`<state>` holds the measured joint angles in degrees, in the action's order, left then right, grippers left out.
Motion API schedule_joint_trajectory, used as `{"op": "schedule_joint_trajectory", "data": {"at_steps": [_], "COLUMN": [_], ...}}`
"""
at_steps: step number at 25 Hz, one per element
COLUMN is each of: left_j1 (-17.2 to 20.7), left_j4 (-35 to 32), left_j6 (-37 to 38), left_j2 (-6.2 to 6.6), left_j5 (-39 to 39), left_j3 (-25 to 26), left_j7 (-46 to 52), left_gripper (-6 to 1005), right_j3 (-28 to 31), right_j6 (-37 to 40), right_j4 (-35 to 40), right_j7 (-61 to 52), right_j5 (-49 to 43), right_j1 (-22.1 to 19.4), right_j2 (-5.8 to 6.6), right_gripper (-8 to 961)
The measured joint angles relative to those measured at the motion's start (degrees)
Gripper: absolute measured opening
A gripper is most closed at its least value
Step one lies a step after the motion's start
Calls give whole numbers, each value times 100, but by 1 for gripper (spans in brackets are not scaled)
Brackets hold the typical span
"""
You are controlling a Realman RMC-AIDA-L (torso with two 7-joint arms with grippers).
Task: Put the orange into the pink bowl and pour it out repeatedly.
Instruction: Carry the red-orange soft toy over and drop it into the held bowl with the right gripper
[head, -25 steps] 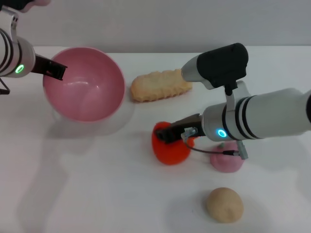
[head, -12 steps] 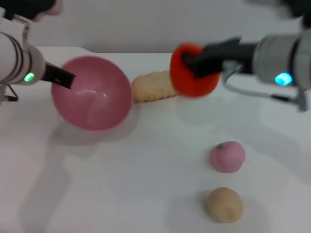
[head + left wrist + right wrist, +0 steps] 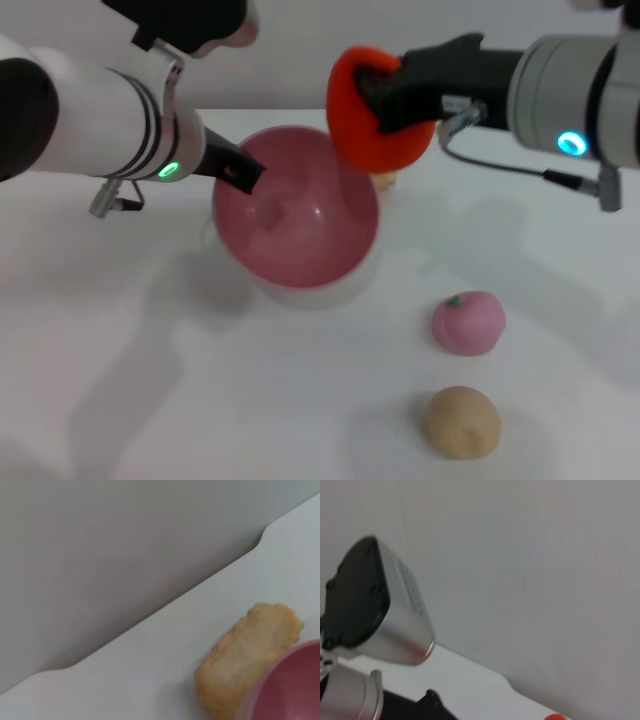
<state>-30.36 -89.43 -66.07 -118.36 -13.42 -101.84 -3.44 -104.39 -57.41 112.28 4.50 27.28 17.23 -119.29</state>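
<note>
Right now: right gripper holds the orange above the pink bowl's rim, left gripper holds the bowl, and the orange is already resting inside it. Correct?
Not quite. The head view shows the orange in the air, clamped by the right gripper above the far rim of the pink bowl, not resting inside. The left gripper does hold the bowl's rim.

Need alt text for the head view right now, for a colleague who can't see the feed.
The right gripper holds the orange in the air just over the far rim of the pink bowl, which the left gripper grips by its left rim. Nearer the robot, a pink peach-like fruit and a beige lump lie on the white table.
</note>
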Motion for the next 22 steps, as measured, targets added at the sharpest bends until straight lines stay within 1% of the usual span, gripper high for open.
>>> {"op": "schedule_joint_trajectory", "data": {"at_steps": [4,6,7,11,16,20,22], "left_j1": [-92,-114,-135,-173,-171,-132,-101], "left_j4": [-20,-26,-26,-10,-4,-7,-18], "left_j6": [50,79,85,90,93,130,218], "left_j2": [4,7,8,12,23,24,26], "left_j5": [-128,-167,-199,-216,-215,-200,-151], "left_j3": [-28,-21,-23,-28,-24,-41,-103], "left_j7": [3,-24,-39,-43,-50,-66,-165], "left_gripper": [48,48,48,48,48,48,47], "right_j3": [-94,-90,-75,-96,-109,-68,65], "right_j6": [277,354,378,391,400,399,371], "right_j4": [-434,-692,-931,-1103,-1028,-928,-835], "right_j7": [-60,-59,-41,-19,-5,-5,-63], "right_j5": [97,325,541,580,583,579,439], "right_j1": [72,170,294,380,385,348,266], "right_j2": [14,32,45,48,46,46,43], "right_gripper": [69,77,82,99,120,267,341]}}
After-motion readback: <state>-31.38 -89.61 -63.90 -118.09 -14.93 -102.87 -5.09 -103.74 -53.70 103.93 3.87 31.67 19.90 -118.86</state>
